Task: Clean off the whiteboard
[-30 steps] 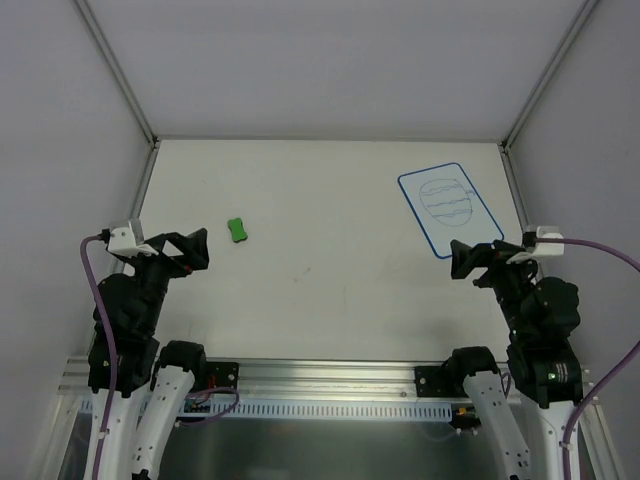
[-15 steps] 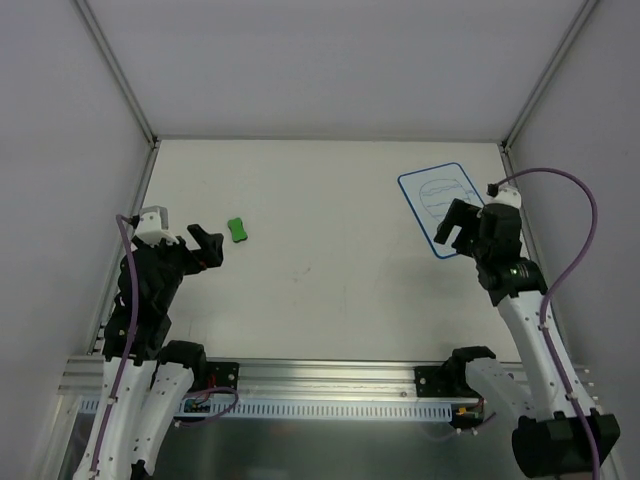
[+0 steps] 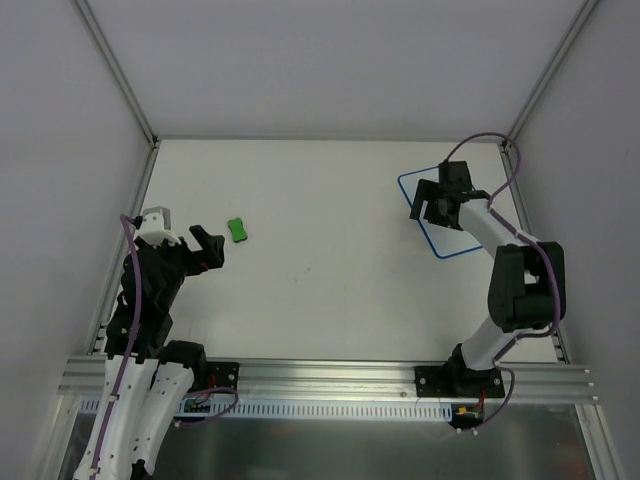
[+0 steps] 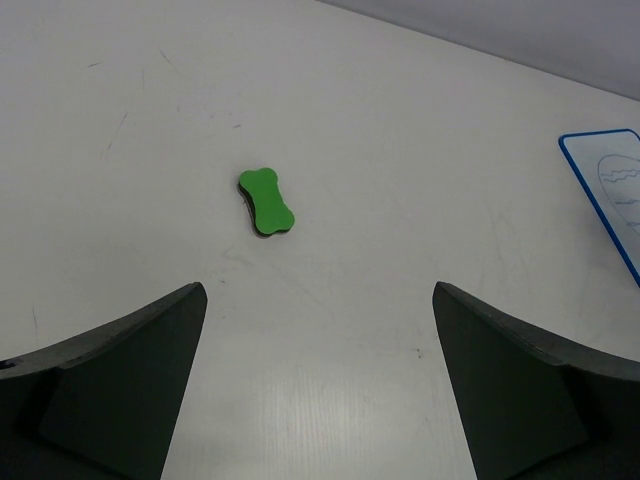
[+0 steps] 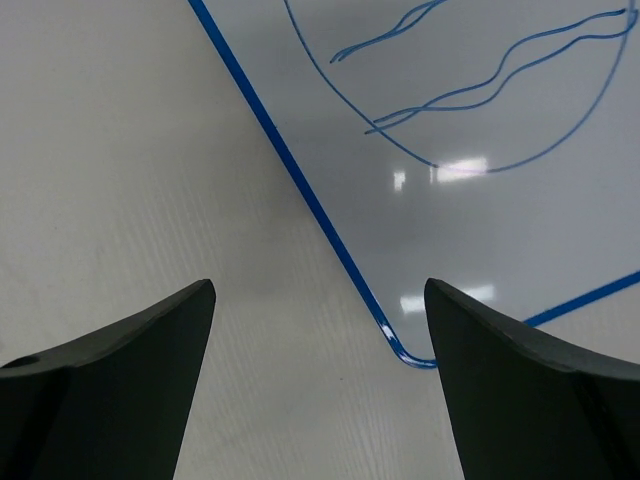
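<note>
One right hand point(image 5: 318, 292) over scribbled whiteboard point(image 5: 480, 110)

Object: whiteboard point(image 3: 452, 238), a small flat rectangular board.
Look: glossy white face, thin blue border, rounded corners; one rounded corner shows close up in the right wrist view point(image 5: 480, 120).
Marks: not erased; a blue circle outline with several wavy blue lines running across it.
Surface: bright spots of reflected light near the lower arc of the circle.
Pose: lying flat, turned at a slant to the table point(image 3: 320, 220) edges.
Place: far right part of the table, close to the right-hand edge.
Visibility: partly covered in the top view; only its far-left part shows at the right edge of the left wrist view point(image 4: 615, 185).
</note>
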`<state>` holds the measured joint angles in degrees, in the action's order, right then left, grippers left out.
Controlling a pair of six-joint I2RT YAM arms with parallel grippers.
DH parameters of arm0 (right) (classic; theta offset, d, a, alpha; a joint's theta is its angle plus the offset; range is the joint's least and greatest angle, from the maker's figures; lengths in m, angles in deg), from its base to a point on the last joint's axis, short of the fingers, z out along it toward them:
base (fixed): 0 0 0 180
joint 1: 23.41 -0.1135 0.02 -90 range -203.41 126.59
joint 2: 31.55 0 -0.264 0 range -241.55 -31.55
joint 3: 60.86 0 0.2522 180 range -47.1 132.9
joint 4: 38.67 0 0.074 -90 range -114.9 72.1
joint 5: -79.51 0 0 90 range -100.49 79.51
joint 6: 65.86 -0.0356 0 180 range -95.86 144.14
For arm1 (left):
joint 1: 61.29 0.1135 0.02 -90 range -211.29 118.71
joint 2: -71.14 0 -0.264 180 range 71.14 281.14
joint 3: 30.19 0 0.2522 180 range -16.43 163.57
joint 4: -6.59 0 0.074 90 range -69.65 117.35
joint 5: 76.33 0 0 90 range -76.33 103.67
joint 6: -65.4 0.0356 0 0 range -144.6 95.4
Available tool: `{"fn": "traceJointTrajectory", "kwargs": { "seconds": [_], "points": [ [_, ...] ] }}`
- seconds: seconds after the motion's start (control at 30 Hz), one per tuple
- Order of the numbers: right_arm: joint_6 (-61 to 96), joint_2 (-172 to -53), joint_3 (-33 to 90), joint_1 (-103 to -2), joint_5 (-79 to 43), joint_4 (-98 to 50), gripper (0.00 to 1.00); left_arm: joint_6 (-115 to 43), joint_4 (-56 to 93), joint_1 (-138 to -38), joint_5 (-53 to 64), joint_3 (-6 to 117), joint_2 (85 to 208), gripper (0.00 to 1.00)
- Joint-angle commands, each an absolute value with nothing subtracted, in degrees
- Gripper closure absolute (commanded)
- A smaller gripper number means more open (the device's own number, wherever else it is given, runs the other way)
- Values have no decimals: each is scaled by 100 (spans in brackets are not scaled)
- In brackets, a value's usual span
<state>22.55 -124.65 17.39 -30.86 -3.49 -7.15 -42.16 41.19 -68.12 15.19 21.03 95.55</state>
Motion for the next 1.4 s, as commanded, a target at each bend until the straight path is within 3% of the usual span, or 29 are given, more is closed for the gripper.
{"fn": "traceJointTrajectory", "kwargs": {
  "seconds": [0.0, 0.03, 0.4, 0.63, 0.83, 0.97, 1.37],
  "points": [
    [2335, -13006, 2268, -3106, -705, -891, 11, -4218, 3951, -6859, 1508, 2049, 9602, 1],
    [2309, -13260, 2338, -3106, -785, -882, 16, -4218, 3951, -6859, 1508, 2049, 9602, 1],
    [1790, -14061, 2576, -3115, -1444, -873, 24, -4192, 3951, -6859, 1543, 2040, 9628, 1],
    [1701, -14343, 2848, -3298, -1999, -347, 53, -4191, 3951, -6859, 1569, 2031, 9619, 1],
    [1860, -14475, 3121, -3834, -2122, 295, 67, -4191, 3951, -6859, 1569, 2022, 9593, 1],
    [1930, -14580, 3200, -4414, -2148, 568, 70, -4191, 3960, -6859, 1569, 2014, 9558, 1],
    [1763, -14712, 3446, -6849, -2693, 884, 67, -4218, 3960, -6859, 1569, 1970, 9505, 1]
  ]
}}
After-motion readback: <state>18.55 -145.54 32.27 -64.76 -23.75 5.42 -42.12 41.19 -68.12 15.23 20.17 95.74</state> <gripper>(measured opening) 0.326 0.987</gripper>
